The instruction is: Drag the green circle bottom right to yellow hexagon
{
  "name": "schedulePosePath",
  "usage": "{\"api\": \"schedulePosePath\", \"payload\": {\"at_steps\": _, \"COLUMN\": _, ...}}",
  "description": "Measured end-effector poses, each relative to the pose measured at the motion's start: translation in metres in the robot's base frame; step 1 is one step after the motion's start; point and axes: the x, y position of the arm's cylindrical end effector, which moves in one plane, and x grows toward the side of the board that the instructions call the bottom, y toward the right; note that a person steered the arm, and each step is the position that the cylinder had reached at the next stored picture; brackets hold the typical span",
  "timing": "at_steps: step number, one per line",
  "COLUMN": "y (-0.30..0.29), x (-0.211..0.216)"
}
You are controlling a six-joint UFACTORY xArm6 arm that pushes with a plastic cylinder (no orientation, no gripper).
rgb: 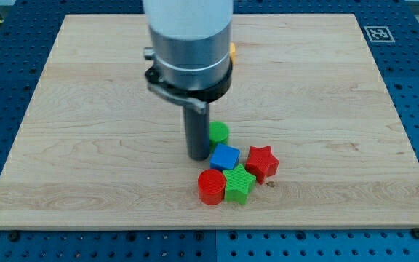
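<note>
The green circle (pixel 220 132) lies near the middle of the wooden board (pixel 86 145), partly hidden by my rod. My tip (pixel 198 157) rests on the board just left of and slightly below the green circle, close to or touching it. Only a small yellow edge of the yellow hexagon (pixel 233 51) shows near the view's top, behind the arm's body. The rest of it is hidden.
A cluster lies just below the green circle: a blue cube (pixel 225 157), a red star (pixel 262 162), a green star (pixel 239 185) and a red cylinder (pixel 211 186). The blue cube sits right beside my tip. A fiducial marker (pixel 377 33) sits at the top right corner.
</note>
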Motion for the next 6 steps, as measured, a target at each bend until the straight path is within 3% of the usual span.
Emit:
{"api": "schedulePosePath", "payload": {"at_steps": 3, "y": 0.042, "x": -0.058}}
{"api": "schedulePosePath", "payload": {"at_steps": 5, "y": 0.074, "x": -0.006}}
{"api": "schedulePosePath", "payload": {"at_steps": 6, "y": 0.084, "x": -0.020}}
